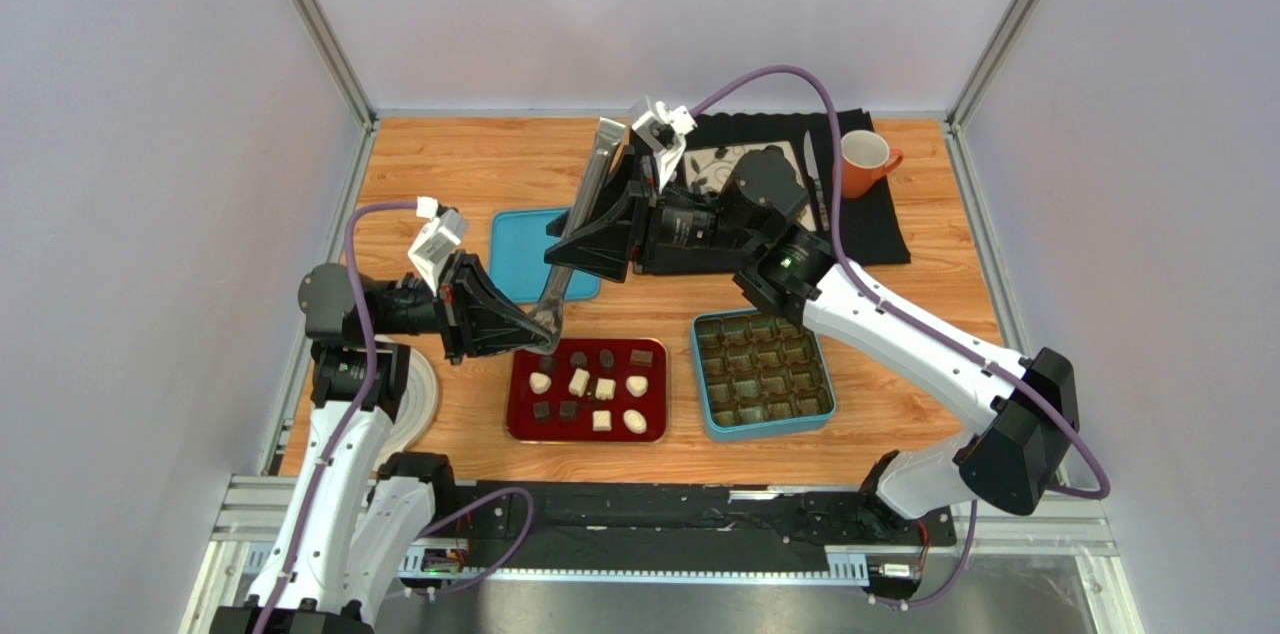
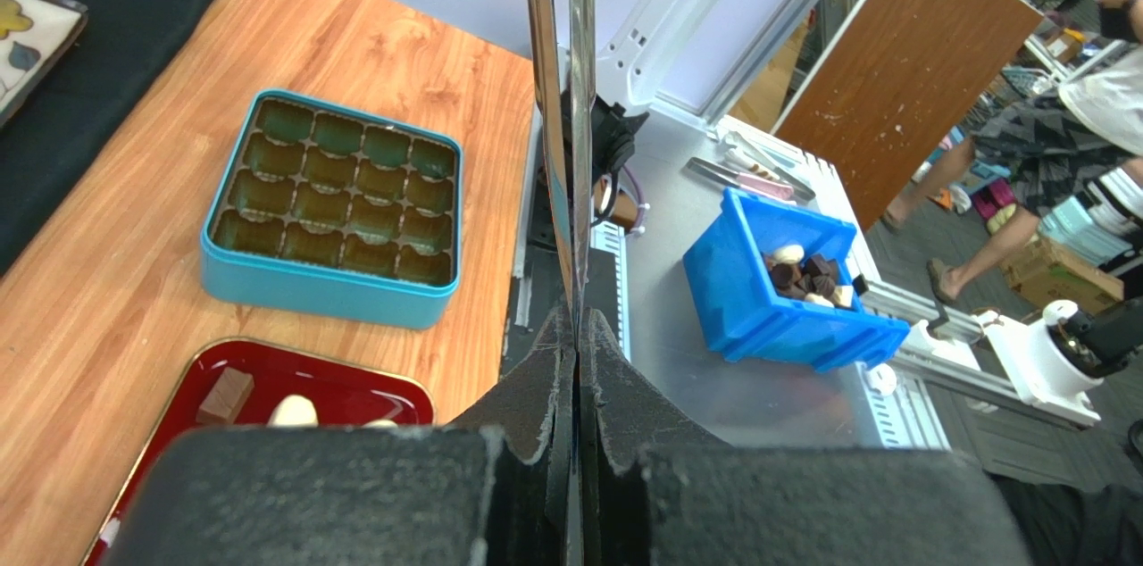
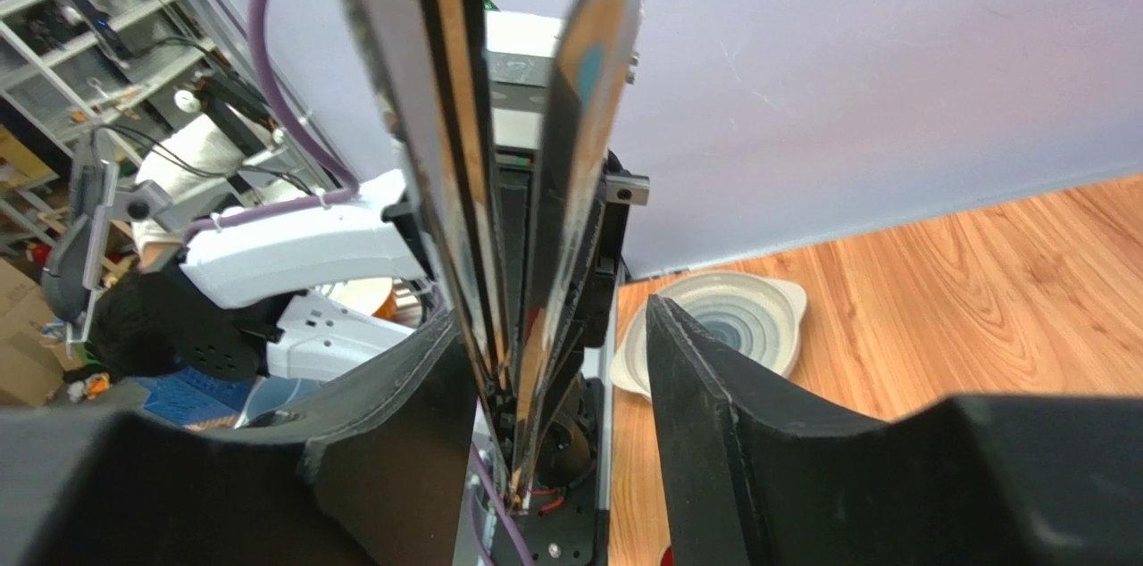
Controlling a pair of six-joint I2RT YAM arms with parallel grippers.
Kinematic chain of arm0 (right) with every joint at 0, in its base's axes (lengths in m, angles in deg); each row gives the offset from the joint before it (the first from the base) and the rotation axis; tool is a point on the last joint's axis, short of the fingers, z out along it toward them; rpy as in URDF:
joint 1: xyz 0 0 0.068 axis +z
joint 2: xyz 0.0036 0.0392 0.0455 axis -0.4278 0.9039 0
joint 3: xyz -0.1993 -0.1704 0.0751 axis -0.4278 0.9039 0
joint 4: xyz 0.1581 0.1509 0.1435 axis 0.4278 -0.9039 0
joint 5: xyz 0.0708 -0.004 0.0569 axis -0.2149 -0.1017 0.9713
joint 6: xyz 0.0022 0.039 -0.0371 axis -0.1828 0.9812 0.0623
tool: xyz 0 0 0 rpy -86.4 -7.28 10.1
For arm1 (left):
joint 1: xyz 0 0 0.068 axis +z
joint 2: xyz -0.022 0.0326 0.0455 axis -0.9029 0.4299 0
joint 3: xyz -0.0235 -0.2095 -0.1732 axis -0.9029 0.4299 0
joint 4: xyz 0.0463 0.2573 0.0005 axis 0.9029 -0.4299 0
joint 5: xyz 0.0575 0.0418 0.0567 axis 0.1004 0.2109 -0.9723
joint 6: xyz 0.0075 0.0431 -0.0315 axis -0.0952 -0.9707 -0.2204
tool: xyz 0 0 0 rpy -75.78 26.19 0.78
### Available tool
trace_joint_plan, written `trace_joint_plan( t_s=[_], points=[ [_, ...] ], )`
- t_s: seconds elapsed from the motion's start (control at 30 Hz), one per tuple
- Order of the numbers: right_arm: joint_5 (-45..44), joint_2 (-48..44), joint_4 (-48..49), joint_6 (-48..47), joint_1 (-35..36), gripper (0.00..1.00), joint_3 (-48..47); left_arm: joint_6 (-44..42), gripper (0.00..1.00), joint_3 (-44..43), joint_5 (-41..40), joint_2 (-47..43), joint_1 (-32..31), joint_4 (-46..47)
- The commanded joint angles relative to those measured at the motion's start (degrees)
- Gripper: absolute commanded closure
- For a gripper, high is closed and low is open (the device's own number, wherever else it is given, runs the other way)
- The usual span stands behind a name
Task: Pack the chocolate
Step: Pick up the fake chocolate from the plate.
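Chocolate pieces [image 1: 589, 390], dark and white, lie in loose rows running left to right on a red tray [image 1: 519, 426], lower centre of a pale-walled wooden table [image 1: 451, 169]. Left gripper [image 1: 519, 327] clamps metal tongs [image 1: 606, 162]; right gripper [image 1: 579, 247] stands parted around them.

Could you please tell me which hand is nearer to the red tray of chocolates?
Left. The left hand sits at the red tray's far-left corner, gripping metal tongs; the right hand is farther back, beyond the tray's far edge.
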Motion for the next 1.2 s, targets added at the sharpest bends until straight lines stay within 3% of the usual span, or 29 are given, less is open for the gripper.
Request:
trace_joint_plan(
  t_s=[0.0, 0.43, 0.7, 1.17],
  points=[
    [2.76, -1.80, 8.48, 3.77, -1.03, 0.47, 1.26, -0.14, 1.00, -1.92, 15.21, -0.63, -0.22, 2.49],
    [0.50, -1.89, 8.84, 6.76, -1.73, 0.45, 0.64, -0.06, 1.00, -1.49, 15.21, -0.63, -0.22, 3.01],
    [-3.20, -0.22, 9.81, 7.38, -1.20, 0.47, 0.03, 4.43, 1.00, 0.10, 15.12, 0.77, -0.05, 9.16],
    [-5.22, 2.78, 8.33, 5.36, 0.73, 0.61, -3.75, 4.87, 1.00, 1.06, 15.21, 0.25, 0.04, 9.87]
  ],
)
